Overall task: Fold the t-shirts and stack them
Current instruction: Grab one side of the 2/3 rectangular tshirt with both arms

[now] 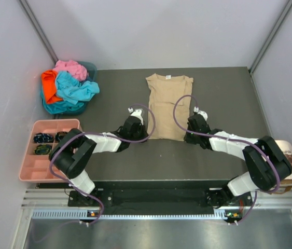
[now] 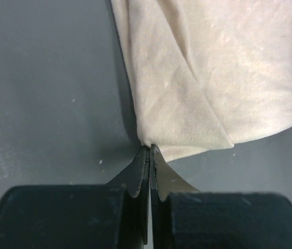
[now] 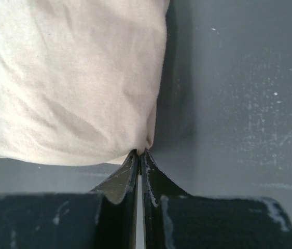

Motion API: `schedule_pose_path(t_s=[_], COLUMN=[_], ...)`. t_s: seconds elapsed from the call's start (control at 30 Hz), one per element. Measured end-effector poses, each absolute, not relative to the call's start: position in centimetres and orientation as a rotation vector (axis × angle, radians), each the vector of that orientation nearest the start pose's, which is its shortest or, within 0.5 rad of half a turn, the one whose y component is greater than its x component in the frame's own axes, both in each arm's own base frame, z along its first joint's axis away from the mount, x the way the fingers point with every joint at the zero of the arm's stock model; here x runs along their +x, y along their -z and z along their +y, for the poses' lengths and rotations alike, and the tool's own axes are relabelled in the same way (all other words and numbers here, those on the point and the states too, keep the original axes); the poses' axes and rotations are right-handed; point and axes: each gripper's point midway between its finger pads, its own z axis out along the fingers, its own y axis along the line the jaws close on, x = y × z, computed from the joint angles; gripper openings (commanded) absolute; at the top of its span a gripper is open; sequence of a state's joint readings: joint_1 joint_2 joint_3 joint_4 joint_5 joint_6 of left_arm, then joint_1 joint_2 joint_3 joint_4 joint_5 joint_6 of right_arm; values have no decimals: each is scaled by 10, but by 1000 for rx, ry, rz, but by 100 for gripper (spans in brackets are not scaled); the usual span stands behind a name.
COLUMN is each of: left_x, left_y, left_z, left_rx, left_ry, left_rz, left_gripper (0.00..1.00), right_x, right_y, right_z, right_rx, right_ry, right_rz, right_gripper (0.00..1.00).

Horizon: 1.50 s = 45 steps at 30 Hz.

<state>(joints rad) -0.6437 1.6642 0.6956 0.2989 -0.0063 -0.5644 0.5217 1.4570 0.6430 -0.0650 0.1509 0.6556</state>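
Observation:
The tan t-shirt (image 1: 167,104) lies flat in the middle of the table as a long narrow strip, collar at the far end. My left gripper (image 1: 146,136) is shut on its near left corner. In the left wrist view the closed tips (image 2: 150,148) pinch a small bit of the tan cloth (image 2: 213,78). My right gripper (image 1: 187,136) is shut on the near right corner, and its tips (image 3: 140,152) bite the edge of the fabric (image 3: 68,78). More t-shirts sit heaped at the back left: pink (image 1: 69,67), orange (image 1: 49,85) and turquoise (image 1: 77,89).
The heap rests in a teal basket (image 1: 90,67). A pink compartment tray (image 1: 29,168) holding small dark items stands at the left edge. A stack of folded cream t-shirts sits by the right arm at the table's right edge. Grey walls close in on both sides.

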Motion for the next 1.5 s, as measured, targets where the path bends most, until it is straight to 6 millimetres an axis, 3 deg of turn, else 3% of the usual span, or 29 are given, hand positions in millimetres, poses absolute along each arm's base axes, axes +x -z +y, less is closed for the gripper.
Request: schedule_pose_path(t_s=[0.5, 1.2, 1.3, 1.5], left_x=[302, 270, 268, 262], left_y=[-58, -30, -34, -61], left_z=[-238, -231, -231, -234], left_rx=[115, 123, 120, 125], left_ry=[531, 556, 571, 622], left_rz=[2290, 2385, 2381, 2339], left_gripper=[0, 0, 0, 0], right_x=[284, 276, 274, 275], right_y=[-25, -27, -36, -78], right_z=[145, 140, 142, 149], right_rx=[285, 288, 273, 207], right_ry=[-205, -170, -192, -283], right_rz=[2468, 2492, 2492, 2439], right_gripper=[0, 0, 0, 0])
